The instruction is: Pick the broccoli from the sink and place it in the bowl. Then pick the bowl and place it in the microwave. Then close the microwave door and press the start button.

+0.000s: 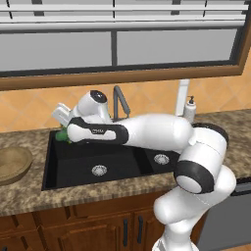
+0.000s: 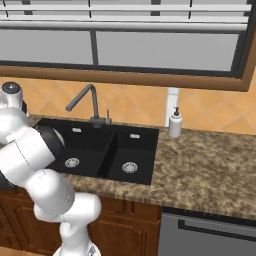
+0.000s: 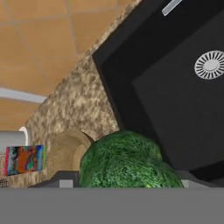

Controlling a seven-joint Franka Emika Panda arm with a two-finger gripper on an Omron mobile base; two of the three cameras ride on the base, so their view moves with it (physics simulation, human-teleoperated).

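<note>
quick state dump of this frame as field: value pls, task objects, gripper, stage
broccoli: right at the gripper, above the sink's far left corner by the rim
gripper: wide around the broccoli; looks like a grip, fingertip contact hidden
sink: black double basin, nothing else in it
bowl: wooden, on the counter left of the sink, holds nothing
soap dispenser: on the counter behind the sink, right side
stage: broccoli not yet in the bowl

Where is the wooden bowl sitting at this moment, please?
The wooden bowl sits on the granite counter at the far left of the left base view, beside the left end of the black sink.
</note>
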